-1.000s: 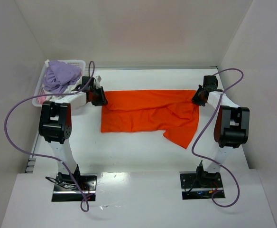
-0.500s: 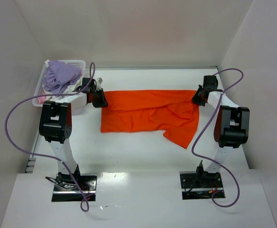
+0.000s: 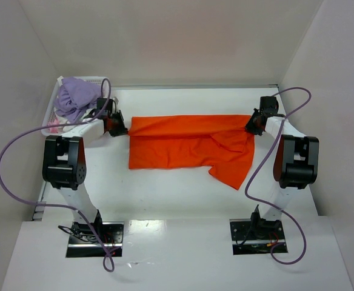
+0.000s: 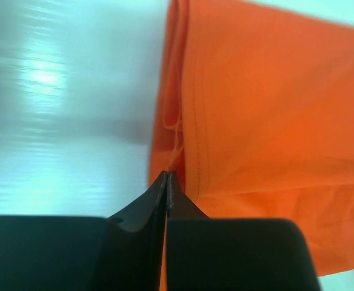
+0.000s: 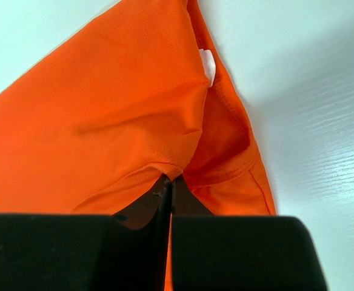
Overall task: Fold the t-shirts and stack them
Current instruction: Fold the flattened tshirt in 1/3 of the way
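From the top external view, the orange t-shirt (image 3: 183,145) lies spread across the middle of the white desk (image 3: 177,194). Its long upper edge is pulled into a nearly straight line between the two arms. A loose flap hangs down toward the lower right of the cloth. The left claw (image 3: 119,128) sits at the shirt's upper left corner and the right claw (image 3: 251,126) at its upper right corner, each touching the fabric. In the upper left of the frame stands a white lattice basket (image 3: 98,79) with a lavender garment (image 3: 77,97) heaped in it (a bit of pink shows lower down in the basket). A purple cable (image 3: 10,151) loops out from the left arm.

In the left wrist view, the left claw (image 4: 166,182) has its two black fingers pressed together with no gap. The folded, stitched edge of the orange t-shirt (image 4: 262,121) is pinched at their tips. The cloth fills the right half of the frame and glossy desk (image 4: 62,121) fills the left.

In the right wrist view, the right claw (image 5: 168,185) is likewise closed tight, nipping a hemmed fold of the orange t-shirt (image 5: 104,109). The fabric runs from the bottom centre to the top and left, bunched into overlapping layers just above the tips. Bare desk (image 5: 310,91) lies to the right.
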You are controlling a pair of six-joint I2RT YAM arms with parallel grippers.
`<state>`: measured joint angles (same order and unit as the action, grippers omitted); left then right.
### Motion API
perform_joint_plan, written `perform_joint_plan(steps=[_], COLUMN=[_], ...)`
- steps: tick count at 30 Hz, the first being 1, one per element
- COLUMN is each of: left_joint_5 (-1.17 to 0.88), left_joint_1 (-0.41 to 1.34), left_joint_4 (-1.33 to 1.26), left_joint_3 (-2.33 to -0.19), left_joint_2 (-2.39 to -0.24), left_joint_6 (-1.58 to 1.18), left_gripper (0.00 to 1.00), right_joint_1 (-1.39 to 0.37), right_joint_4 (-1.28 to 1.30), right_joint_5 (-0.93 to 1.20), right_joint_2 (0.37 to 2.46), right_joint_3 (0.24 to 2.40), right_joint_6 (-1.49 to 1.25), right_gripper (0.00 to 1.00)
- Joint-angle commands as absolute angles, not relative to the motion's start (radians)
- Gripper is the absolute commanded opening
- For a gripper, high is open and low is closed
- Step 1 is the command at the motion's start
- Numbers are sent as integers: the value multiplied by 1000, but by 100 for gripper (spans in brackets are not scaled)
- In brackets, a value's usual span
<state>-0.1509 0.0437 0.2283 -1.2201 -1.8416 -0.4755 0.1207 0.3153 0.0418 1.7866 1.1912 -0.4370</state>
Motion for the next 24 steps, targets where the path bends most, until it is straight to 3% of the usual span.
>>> perform_joint_plan(steps=[1, 18, 24], left_joint_5=[-86, -238, -238], left_joint_1=[18, 18, 40], left_joint_4=[264, 336, 367], left_joint_3=[-1216, -1227, -1207], left_joint_2=[-1784, -1865, -1855], left_joint_6=[-492, -422, -399], left_gripper=[0, 1, 11], right_joint_1=[129, 129, 129], right_joint_4=[291, 319, 328], right_joint_5=[26, -2, -2], right_joint_2=[1769, 1779, 1799], right_joint_3=[1218, 1247, 1265], right_joint_6=[-430, -430, -420], right_gripper=[0, 0, 0])
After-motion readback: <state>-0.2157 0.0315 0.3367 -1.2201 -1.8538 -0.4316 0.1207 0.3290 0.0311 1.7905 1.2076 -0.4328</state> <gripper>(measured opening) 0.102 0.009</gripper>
